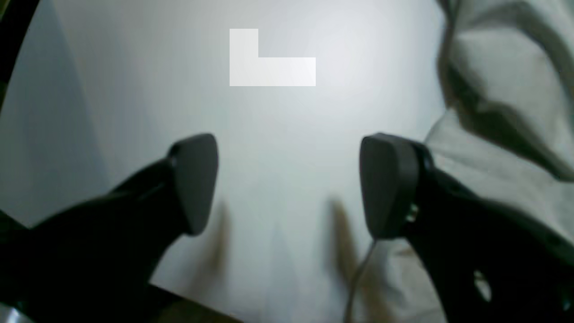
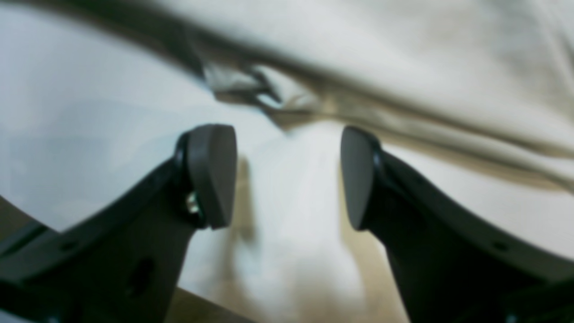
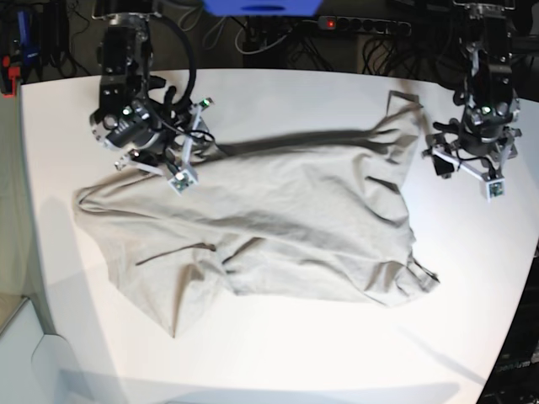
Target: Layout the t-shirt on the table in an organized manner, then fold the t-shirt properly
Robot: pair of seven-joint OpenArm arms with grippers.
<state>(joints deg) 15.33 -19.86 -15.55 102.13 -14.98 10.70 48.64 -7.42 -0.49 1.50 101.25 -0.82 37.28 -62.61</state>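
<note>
T-shirt [image 3: 278, 227] between both open hands

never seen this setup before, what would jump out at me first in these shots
The t-shirt grabs the eye first: a beige-grey spread, wrinkled and not yet folded, across the middle of the white table. Next come the two black arms at the far edge, the right gripper open at the shirt's upper left border and the left gripper open over bare table just beside its right edge.
</note>
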